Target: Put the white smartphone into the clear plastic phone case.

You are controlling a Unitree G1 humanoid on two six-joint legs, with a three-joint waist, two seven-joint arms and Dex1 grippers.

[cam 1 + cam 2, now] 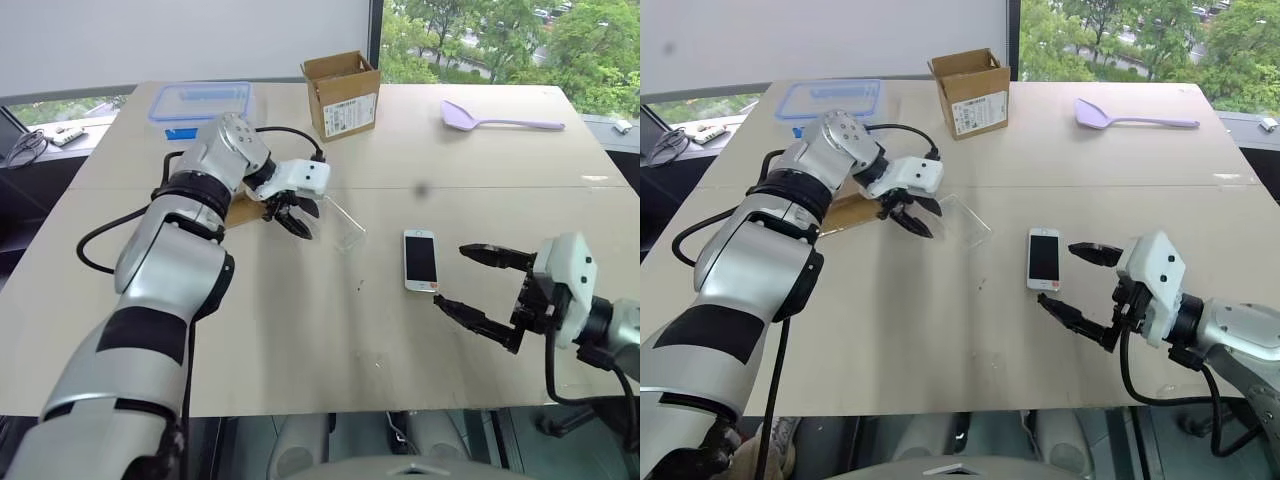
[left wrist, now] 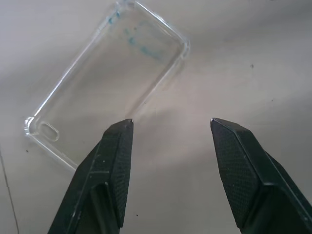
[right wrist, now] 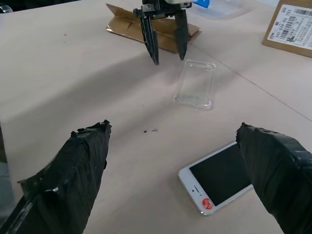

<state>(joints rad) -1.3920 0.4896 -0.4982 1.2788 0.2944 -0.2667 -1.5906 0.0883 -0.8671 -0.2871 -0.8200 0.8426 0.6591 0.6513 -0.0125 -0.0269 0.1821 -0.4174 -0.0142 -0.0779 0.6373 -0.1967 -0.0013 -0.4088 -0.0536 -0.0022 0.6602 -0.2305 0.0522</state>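
Centre frame: white smartphone [image 1: 420, 259], stiff, slick, best pinched by long edges; clear plastic phone case [image 2: 105, 83] light, flexible. Left gripper [image 1: 296, 215] part-open, empty; right gripper [image 1: 468, 280] wide, empty.

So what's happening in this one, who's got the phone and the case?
Nobody holds either yet. The clear plastic phone case lies empty on the table, with the left pincer hanging open just above and beside it, gripping nothing. The white smartphone lies screen up a little way off, apart from the case. The right pincer is spread wide open near the phone's home-button end without touching it. The phone is not yet in the case.
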